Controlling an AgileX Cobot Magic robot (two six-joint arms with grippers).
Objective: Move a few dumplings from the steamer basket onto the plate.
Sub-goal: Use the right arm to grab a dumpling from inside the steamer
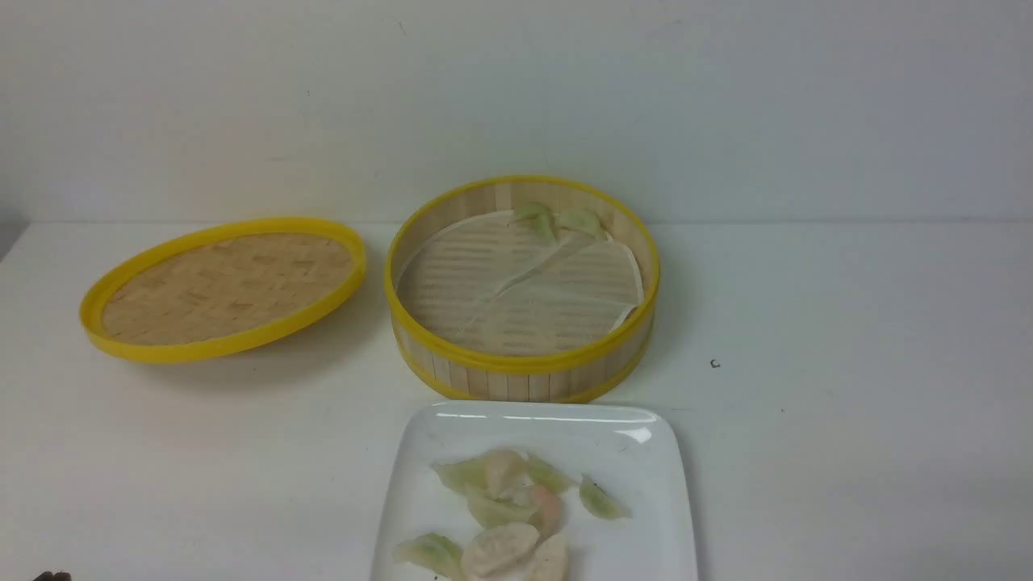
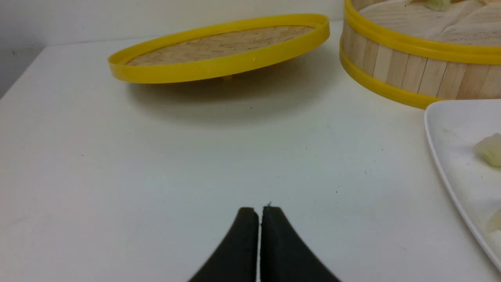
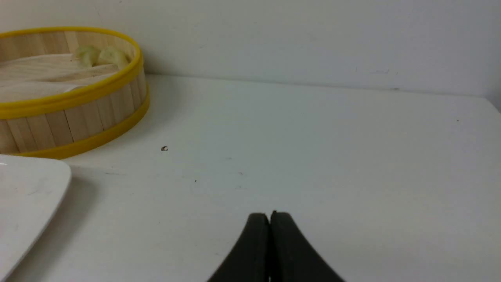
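Steamer basket [image 1: 523, 378] stands upright at mid-table, w/ the plate [image 1: 436, 516] just near of it, far edge almost at the basket's wall; can't tell if they touch. Two pale green dumplings in the basket [image 1: 557, 219] lie side by side on the creased paper liner [image 1: 516, 298], tucked against the far wall, long axes approx. left-right. Dumplings on the plate [image 1: 504, 516] number eight or nine, green & pinkish mixed, mostly heaped & touching around the plate's middle and near edge, so axes point every which way. One green dumpling [image 1: 602, 500] lies apart on the right, long axis running far-left to near-right. The near-left green one [image 1: 428, 552] lies approx. left-right, as does the big pinkish one [image 1: 500, 549] beside it. Woven lid [image 1: 226, 286] sits tilted, left of the basket, not touching it. Left gripper [image 2: 260, 209]: fingers pressed together, tips meeting, nothing btwn them, low over bare table [image 2: 156, 164], near of the lid & left of the plate. Right gripper [image 3: 270, 215]: also clenched tip to tip, empty, over bare table to the right of plate & basket, well apart from both.
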